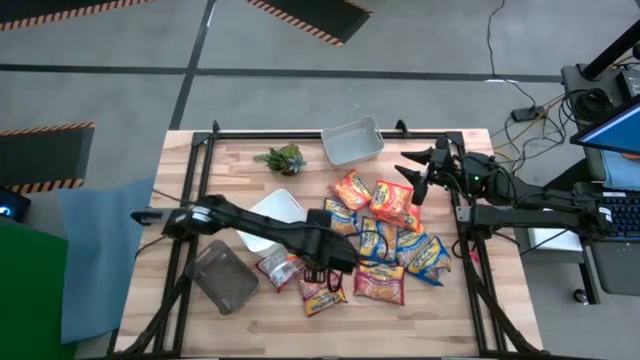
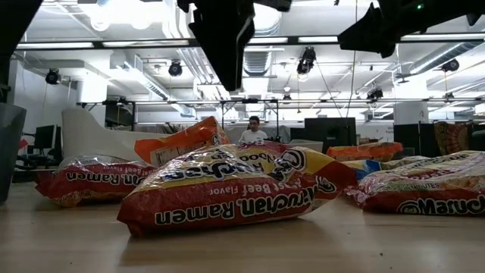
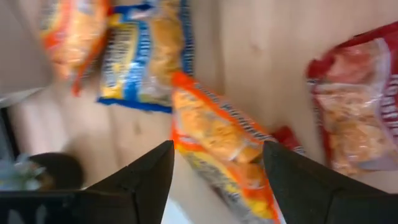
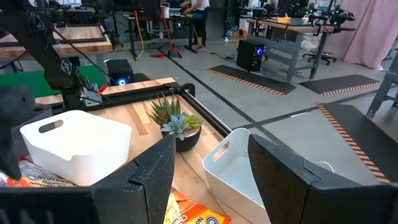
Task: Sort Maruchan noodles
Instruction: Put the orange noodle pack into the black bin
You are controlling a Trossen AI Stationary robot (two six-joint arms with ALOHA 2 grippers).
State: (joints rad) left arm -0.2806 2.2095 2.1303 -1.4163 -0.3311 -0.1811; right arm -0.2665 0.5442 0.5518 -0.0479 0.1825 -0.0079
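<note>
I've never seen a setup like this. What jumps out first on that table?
The heap of bright ramen packets spread over the right half of the wooden table. The left gripper hangs open just above the packets at the heap's near-left edge, while the right gripper waits, jaws apart, at the far right. A small green plant and plastic tubs ring the pile.

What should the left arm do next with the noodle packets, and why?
Probably lower straight down and close. The left gripper hangs open over the pile with an orange packet lying between its fingers, not yet gripped. The right gripper waits near the grey tub.
</note>
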